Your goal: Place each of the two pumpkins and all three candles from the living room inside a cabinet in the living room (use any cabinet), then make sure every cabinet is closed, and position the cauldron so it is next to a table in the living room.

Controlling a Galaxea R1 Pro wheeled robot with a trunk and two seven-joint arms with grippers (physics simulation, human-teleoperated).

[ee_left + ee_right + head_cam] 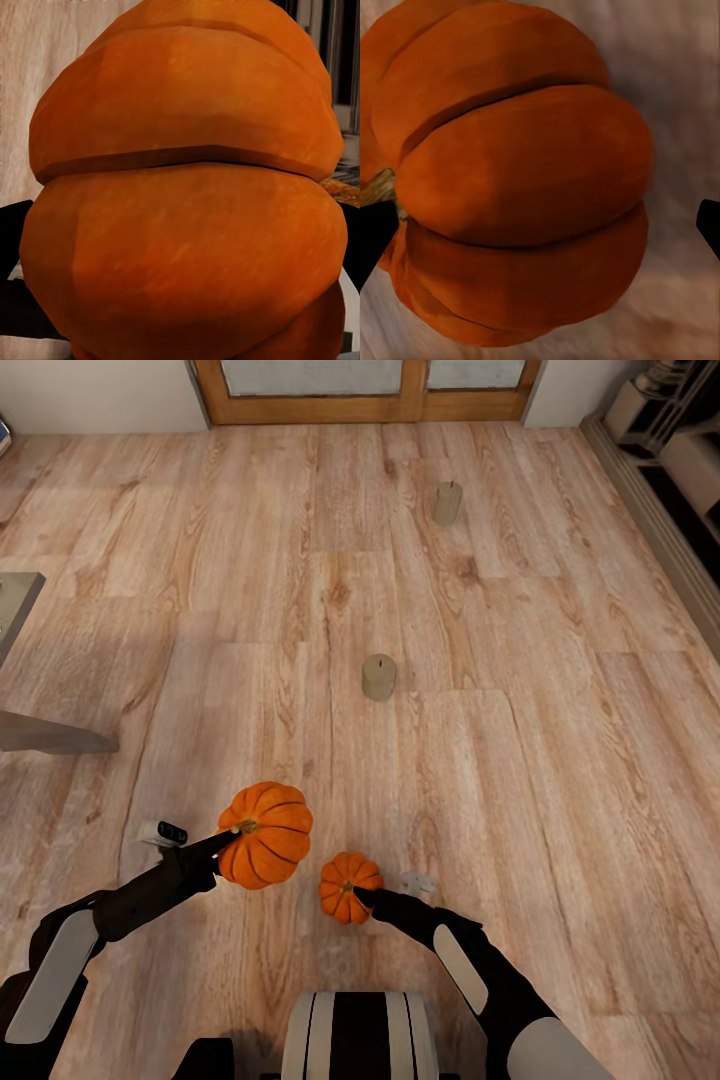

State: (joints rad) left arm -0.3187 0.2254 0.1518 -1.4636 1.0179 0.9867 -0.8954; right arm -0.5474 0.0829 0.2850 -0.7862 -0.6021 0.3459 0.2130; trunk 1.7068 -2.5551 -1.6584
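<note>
1. At the far left, a corner of the grey table (15,610) pokes in, with one slab leg lying along the floor.
2. The left gripper (228,838) reaches forward and grips the larger pumpkin (266,834) at its stem side. The pumpkin bulges ahead and to the right of the fingertips. In the left wrist view its ribbed orange skin (187,217) presses right up to the camera, with dark finger edges at both sides, so the jaws look closed around it.
3. Just to the right and a little nearer the robot, the right gripper (362,893) is open around the smaller pumpkin (347,885), which sits to the left of its fingertips. The right wrist view shows this pumpkin (517,180) between two dark fingertips, the one at the stem touching it; the other does not touch it.
4. Ahead of both arms, one candle (379,677) stands upright on the light wood-plank floor (560,760). A second candle (447,503) stands farther off, to the right.
5. Wooden-framed glass doors (370,385) cross the far wall. Pale fireplace stonework edges the far right.
6. My judgement: only the left arm is loaded, so the smaller pumpkin must be gripped next.
</note>
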